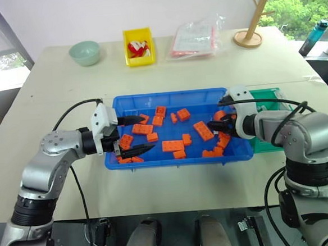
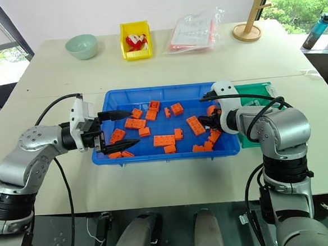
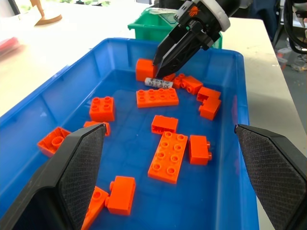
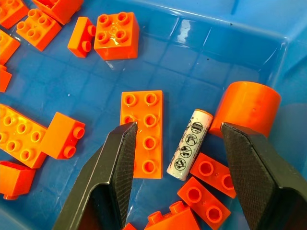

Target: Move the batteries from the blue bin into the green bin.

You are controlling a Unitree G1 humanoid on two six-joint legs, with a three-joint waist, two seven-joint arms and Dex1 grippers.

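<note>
Battery [image 4: 189,143] lies flat in the blue bin [image 1: 172,159] among orange blocks [image 4: 142,134], framed by the right gripper [image 4: 180,158], jaws apart (likely lining up a pinch). Left gripper [image 3: 170,172] gapes wide, empty. Green bin [image 3: 158,26] waits just beyond.

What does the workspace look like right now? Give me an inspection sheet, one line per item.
Surface: beige table, bins and odds on it.
Job's things: blue bin mid-table; one battery lying flat in it beside a long orange block; green bin just past the blue bin's right end, contents hidden.
Clutter: orange blocks scattered in the blue bin; yellow bin, pale bowl, plastic bag, wooden stand at the far edge.
Grippers: left gripper open over the bin's left end; right gripper open, fingers either side of the battery, not holding it.
Cables: black leads on both arms.
Surroundings: window, water bottle.
</note>
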